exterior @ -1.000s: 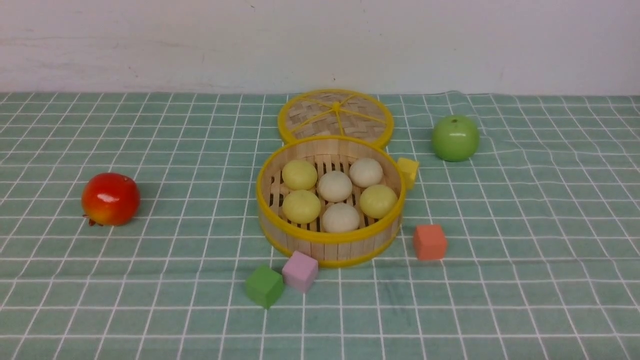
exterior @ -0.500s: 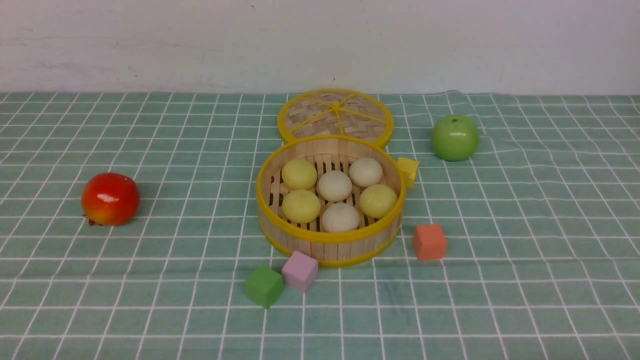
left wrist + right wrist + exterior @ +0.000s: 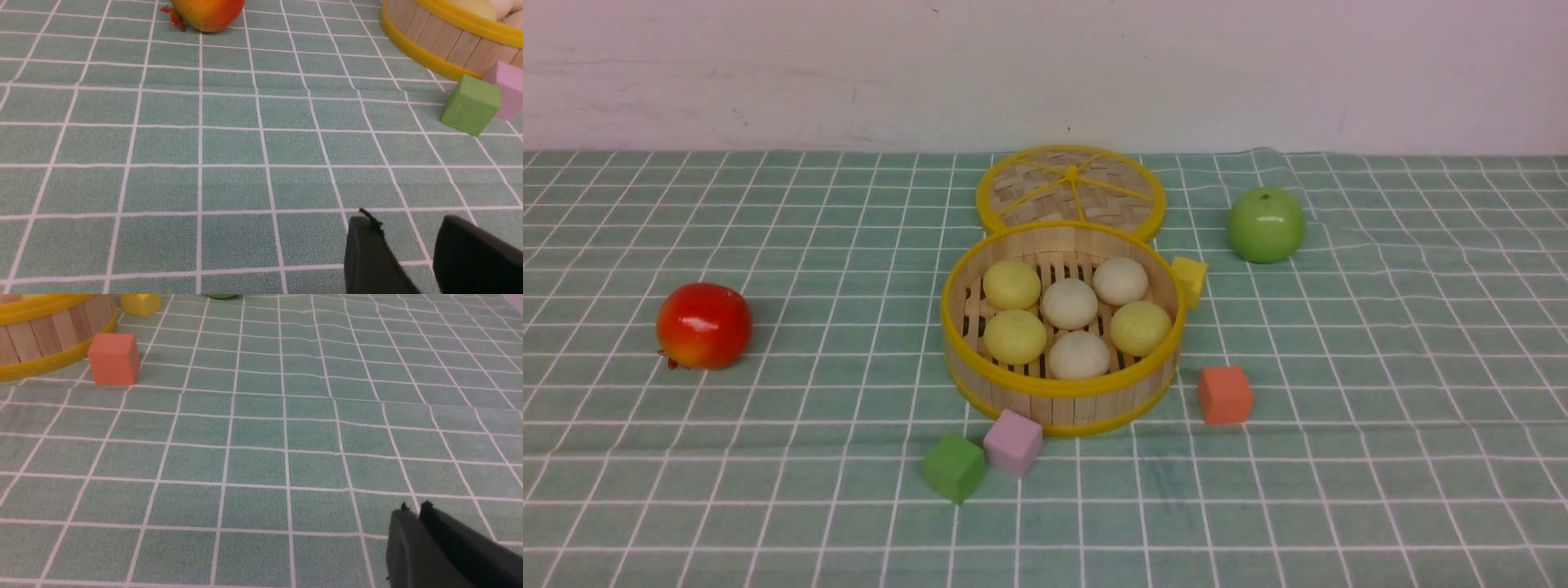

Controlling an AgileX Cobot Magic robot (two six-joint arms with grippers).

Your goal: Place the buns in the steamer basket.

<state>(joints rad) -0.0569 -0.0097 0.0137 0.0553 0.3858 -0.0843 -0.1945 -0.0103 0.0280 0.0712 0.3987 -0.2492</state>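
The table (image 3: 1380,457) carries the steamer basket (image 3: 1062,390), all six buns (image 3: 1070,304) inside (job looks finished). Both arms idle: left gripper (image 3: 408,245) jaws apart and empty, right gripper (image 3: 417,516) jaws practically together, holding nothing. Nothing further seems needed.

Six buns (image 3: 1070,304), three yellow, three beige-white, inside round bamboo steamer basket (image 3: 1062,400)
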